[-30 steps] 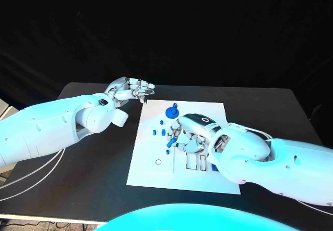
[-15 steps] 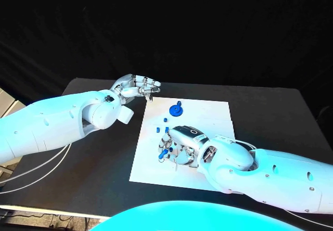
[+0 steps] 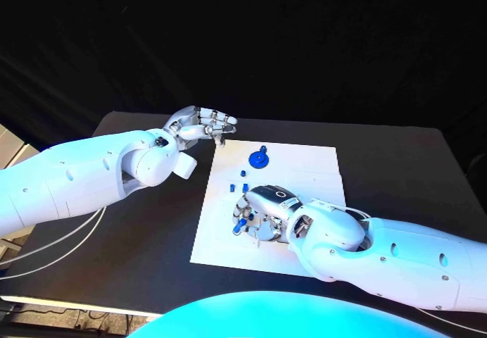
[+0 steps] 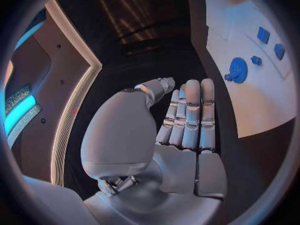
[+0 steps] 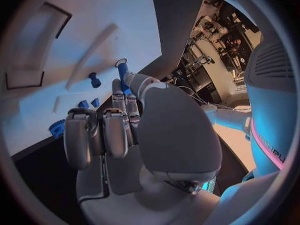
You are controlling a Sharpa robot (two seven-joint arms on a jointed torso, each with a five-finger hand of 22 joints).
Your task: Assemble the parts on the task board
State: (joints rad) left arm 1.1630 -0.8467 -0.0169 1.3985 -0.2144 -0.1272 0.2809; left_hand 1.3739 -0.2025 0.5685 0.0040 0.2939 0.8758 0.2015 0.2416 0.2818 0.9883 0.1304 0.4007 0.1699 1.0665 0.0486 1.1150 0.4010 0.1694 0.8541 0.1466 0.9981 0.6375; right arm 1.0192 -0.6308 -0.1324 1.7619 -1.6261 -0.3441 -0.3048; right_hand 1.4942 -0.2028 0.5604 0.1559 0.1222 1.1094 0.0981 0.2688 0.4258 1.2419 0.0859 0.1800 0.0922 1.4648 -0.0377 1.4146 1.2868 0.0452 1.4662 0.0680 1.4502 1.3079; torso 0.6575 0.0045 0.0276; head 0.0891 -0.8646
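The white task board [image 3: 305, 176] lies in the middle of the black table. My right hand [image 3: 262, 213] hovers low over its left middle and pinches a blue peg [image 3: 239, 225] between thumb and finger; in the right wrist view the blue peg [image 5: 122, 69] sticks out beyond the fingertips [image 5: 117, 87] above the board [image 5: 94, 30]. My left hand [image 3: 201, 127] hangs off the board's far left corner with its fingers nearly straight, holding nothing; in its wrist view the left hand [image 4: 178, 130] is bare. A blue gear [image 3: 259, 160] sits at the board's far end.
Small blue pieces [image 3: 236, 188] lie between the gear and my right hand, one more [image 3: 243, 172] just below the gear. The left wrist view shows the gear [image 4: 237, 70] and blue pieces [image 4: 263, 35] on the board. Rectangular slots [image 5: 25, 77] mark the board. Black table [image 3: 132, 232] surrounds it.
The camera has shifted. My right hand has carried the blue peg a little toward the board's near left side, away from the gear. The left hand has stayed by the far corner.
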